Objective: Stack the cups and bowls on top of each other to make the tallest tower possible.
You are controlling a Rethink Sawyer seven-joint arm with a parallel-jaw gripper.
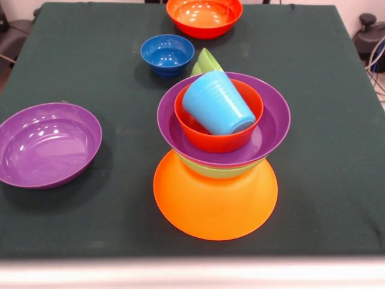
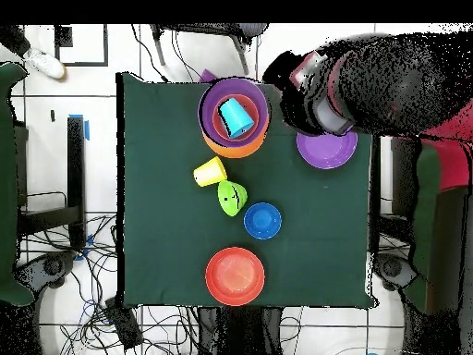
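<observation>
Cloth first: dark green, matte and slightly creased, it covers the whole table [image 1: 325, 90], with a pale strip along the near edge in the front view. From overhead I see pale tiled floor [image 2: 102, 92] around it, loose cables [image 2: 92, 268] trailing near the corners, and my own arm reaching in at one corner, close beside the lone purple bowl [image 1: 48, 144]. I cannot make out my gripper clearly in either view, so I cannot tell how it stands. Now the tower [image 1: 219, 150], near the front edge of the table in the front view: its base is the big upturned orange bowl [image 1: 215, 205], a smooth glossy dome, rim down on the cloth. On it sits a green bowl [image 1: 219, 170] (only a sliver of it shows), then a wide purple bowl [image 1: 271, 129], then a red-orange bowl [image 1: 210, 141], all mouth up and nested. The light blue cup [image 1: 216, 102], faintly ribbed, lies tilted inside that top bowl, resting on its rim. Away from the pile, all shiny plastic: the small dark blue bowl [image 1: 167, 54] upright, a second green bowl [image 1: 206, 61] tipped on its side just beside it, and a red-orange bowl [image 1: 204, 15] at the far edge. Overhead, the yellow cup [image 2: 210, 172] lies on its side between the tower and the tipped green bowl.
</observation>
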